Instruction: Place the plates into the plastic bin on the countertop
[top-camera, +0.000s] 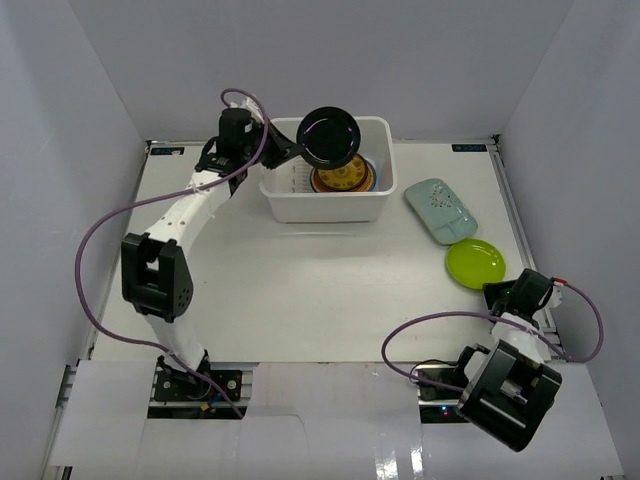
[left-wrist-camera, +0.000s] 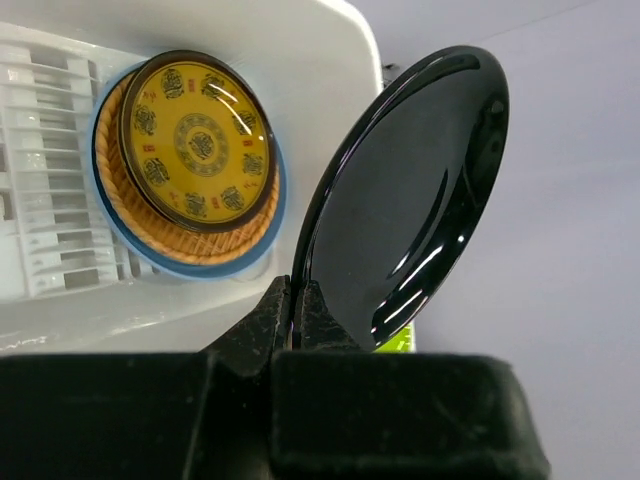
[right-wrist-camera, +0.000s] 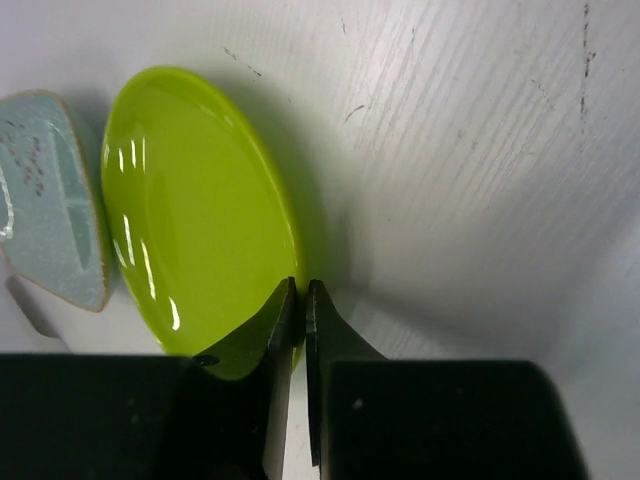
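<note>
The black plate (top-camera: 330, 137) is held over the plastic bin (top-camera: 325, 212) by the left claw (left-wrist-camera: 297, 300), which is clamped on the plate's rim. The plate is kept tilted, nearly on edge, probably so that it can be lowered onto the stack inside without fouling the bin's wall.

Three plates are already stacked in the bin, the widest lowest so that each is nested. A light blue plate (left-wrist-camera: 225, 266) lies at the bottom, a woven tan plate (left-wrist-camera: 140, 222) upon it, and a gold-centred dark plate (left-wrist-camera: 197, 140) on top. Only one gold-centred plate is seen.

Two plates are left on the worktop (top-camera: 300, 290), to the right of the bin. These are the pale green oblong plate (top-camera: 440, 208) and, just beside it, the lime green plate (right-wrist-camera: 190, 200).

The right claw (right-wrist-camera: 300, 295) is set at the lime green plate's rim with its fingers drawn together. The rim appears to be pinched between them, though the contact itself is hidden. An edge grip is judged suitable because the plates are thin and lie flat.

In all, six plates are counted: three in the bin, one held, and two on the worktop.
</note>
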